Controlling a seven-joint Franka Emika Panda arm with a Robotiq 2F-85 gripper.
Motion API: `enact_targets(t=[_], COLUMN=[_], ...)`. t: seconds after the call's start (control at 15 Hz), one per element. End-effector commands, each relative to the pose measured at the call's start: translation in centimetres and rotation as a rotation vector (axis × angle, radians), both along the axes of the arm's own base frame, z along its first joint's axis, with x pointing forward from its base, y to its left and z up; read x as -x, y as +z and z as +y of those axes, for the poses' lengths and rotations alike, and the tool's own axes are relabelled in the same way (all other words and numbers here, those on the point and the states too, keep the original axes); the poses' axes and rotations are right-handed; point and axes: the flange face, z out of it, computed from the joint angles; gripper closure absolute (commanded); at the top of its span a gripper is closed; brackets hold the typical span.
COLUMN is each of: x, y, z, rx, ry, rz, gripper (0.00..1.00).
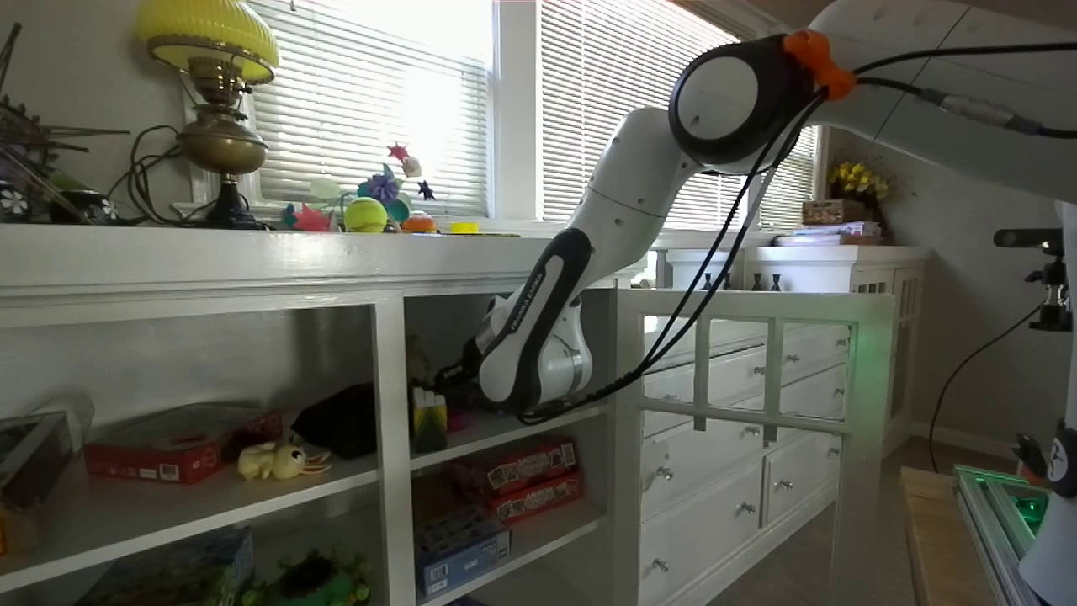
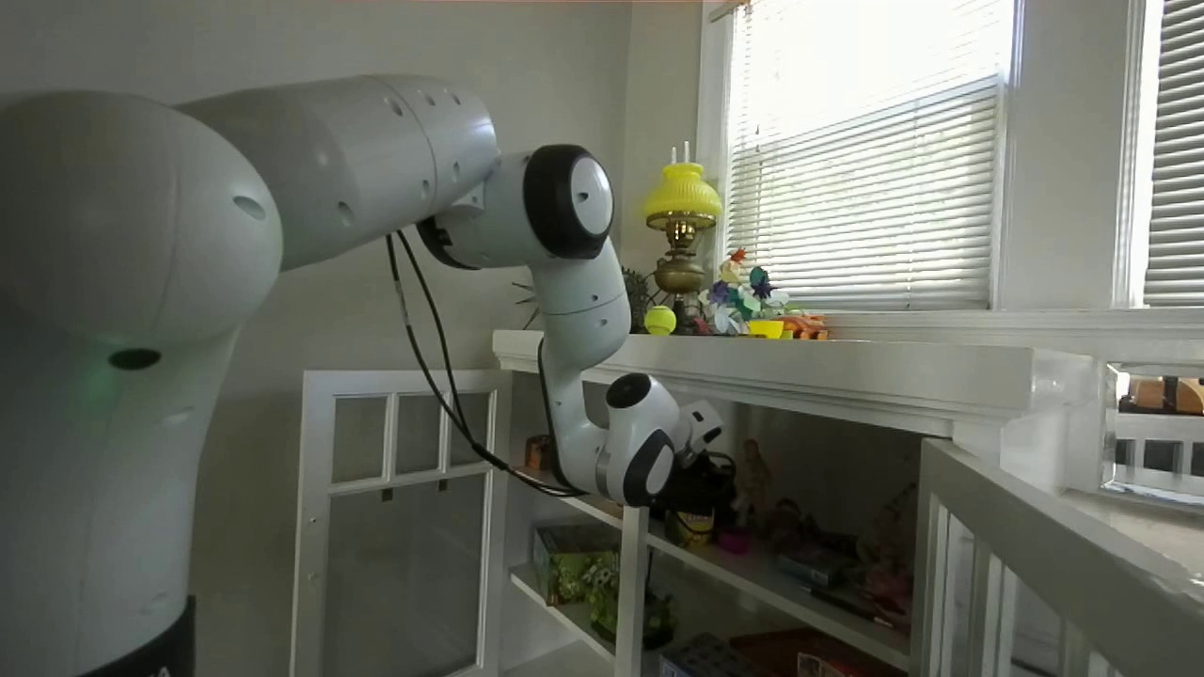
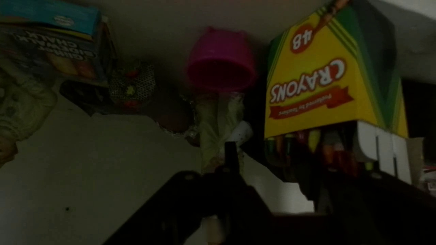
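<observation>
My gripper (image 3: 265, 151) is open and empty inside the cabinet; it also shows dark in the exterior views (image 1: 458, 370) (image 2: 694, 481). A yellow and green crayon box (image 3: 313, 76) is nearest, with its open, crayon-filled end toward my right finger. That finger overlaps the crayons in the wrist view; I cannot tell if it touches. The box also shows in both exterior views (image 1: 429, 419) (image 2: 694, 528). A pink cup (image 3: 221, 61) stands beside the box, also in the exterior views (image 1: 457, 419) (image 2: 734, 540). A pale figurine (image 3: 208, 119) is behind my left finger.
A chalk box (image 3: 64, 44), a patterned item (image 3: 131, 85) and another figurine (image 3: 24, 105) lie left in the wrist view. A white divider (image 1: 391, 454) and shelf edges (image 1: 505, 438) bound the compartment. The glass cabinet door (image 1: 867, 362) stands open. A lamp (image 1: 223, 143) stands on top.
</observation>
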Motion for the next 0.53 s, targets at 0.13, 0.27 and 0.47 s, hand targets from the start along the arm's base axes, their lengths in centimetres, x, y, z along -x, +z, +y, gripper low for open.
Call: enact_targets(t=[0.13,0.27,0.47], x=[-0.8,-0.8,-0.81], y=[-0.19,-0.2,-0.4], z=[0.22,0.48,0.69], rx=[-0.014,-0.012,-0.006], ry=[0.022,0.033,0.05], rz=[-0.003,-0.003,-0.001], gripper=[0.49,0.5,0.62])
